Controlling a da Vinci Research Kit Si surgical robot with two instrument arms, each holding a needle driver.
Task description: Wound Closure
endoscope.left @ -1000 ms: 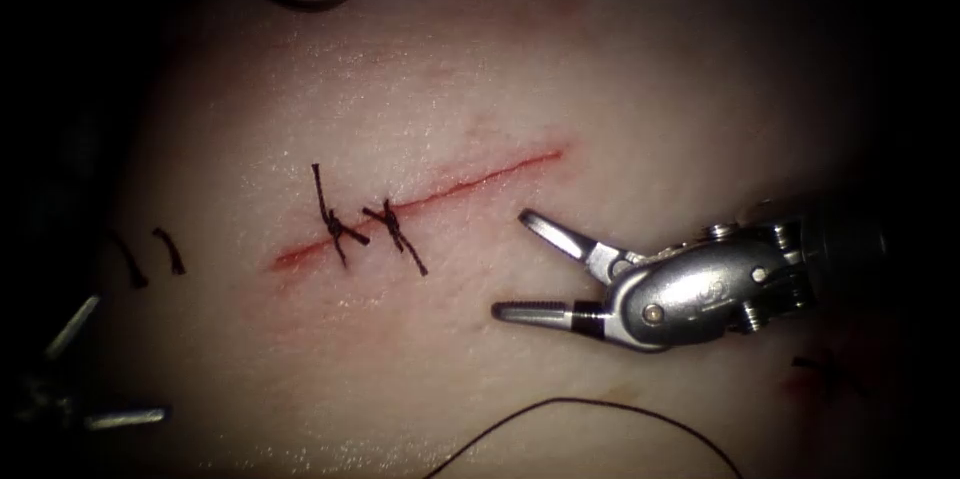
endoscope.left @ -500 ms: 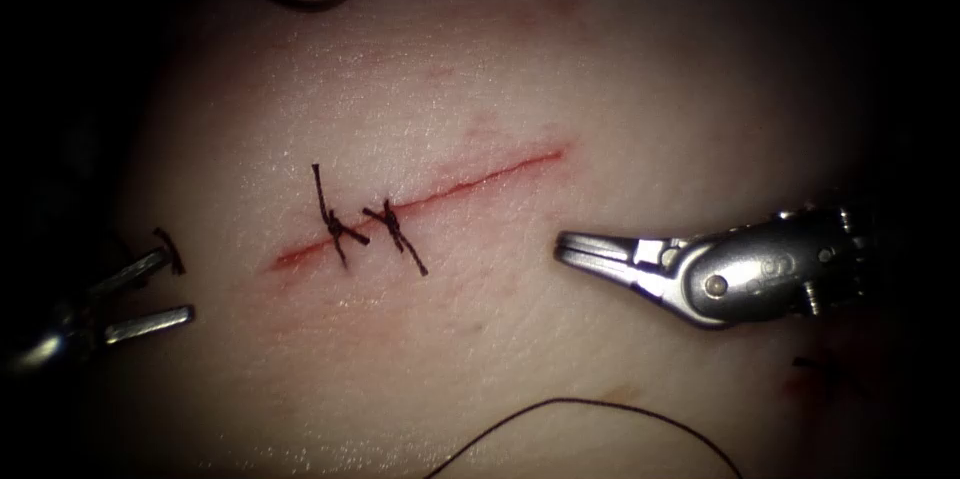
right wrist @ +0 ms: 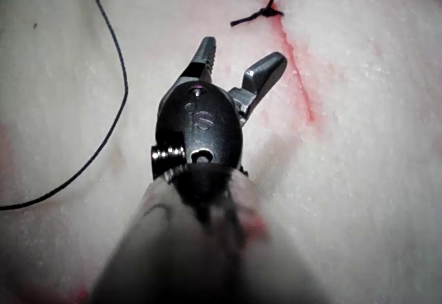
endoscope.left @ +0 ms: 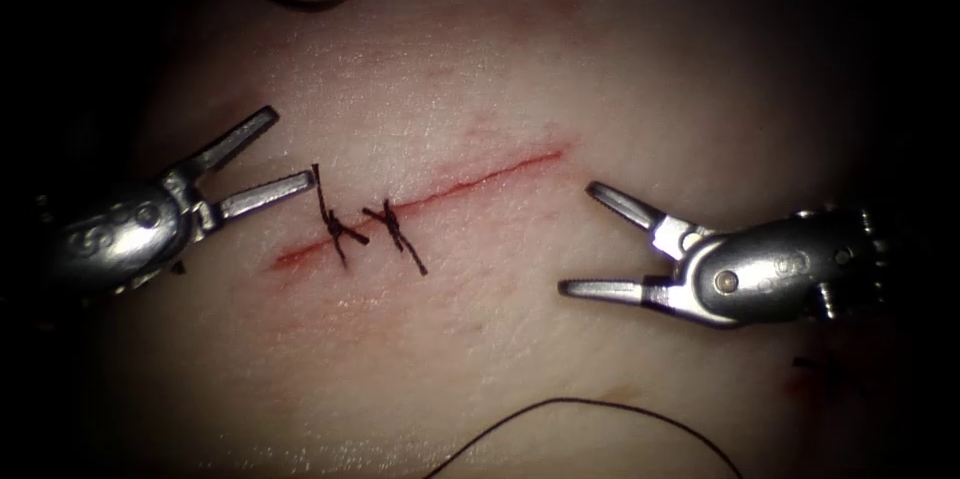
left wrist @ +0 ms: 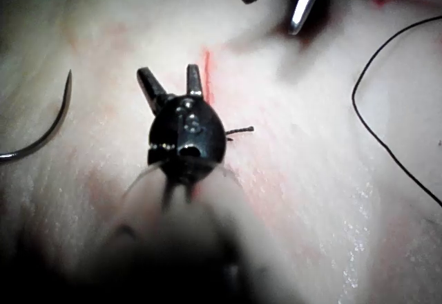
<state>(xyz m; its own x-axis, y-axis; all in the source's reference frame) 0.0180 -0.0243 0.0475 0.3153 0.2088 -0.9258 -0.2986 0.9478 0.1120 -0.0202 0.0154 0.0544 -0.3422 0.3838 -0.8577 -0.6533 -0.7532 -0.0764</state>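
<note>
The tissue (endoscope.left: pixel 600 69) is the largest thing here, pale and moist, and the cut (endoscope.left: pixel 430 201) runs slantwise across its middle as a thin red line. Everything else is placed by that cut.

The right arm's tool (endoscope.left: pixel 588 237) sits just off the cut's right end, on its lower right side, with its jaws spread apart and nothing between them. In the right wrist view the same tool (right wrist: pixel 238 59) points at the tissue beside the red line, jaws parted and empty.

The left arm's tool (endoscope.left: pixel 290 149) lies off the cut's left end, above it, its jaws likewise released and holding nothing; the lower jaw tip comes close to the thread tail of the nearest stitch, though contact cannot be told. The left wrist view shows this tool (left wrist: pixel 169 79) with both jaws apart, one tip near the cut.

The thread (endoscope.left: pixel 590 419) lies loose in a long arc on the tissue well below the cut, free of both tools.

The needle (left wrist: pixel 41 128) lies on the tissue well away from the cut, held by neither tool, not in the tissue.

Two stitches (endoscope.left: pixel 365 224), knotted with short dark tails, cross the left half of the cut.
</note>
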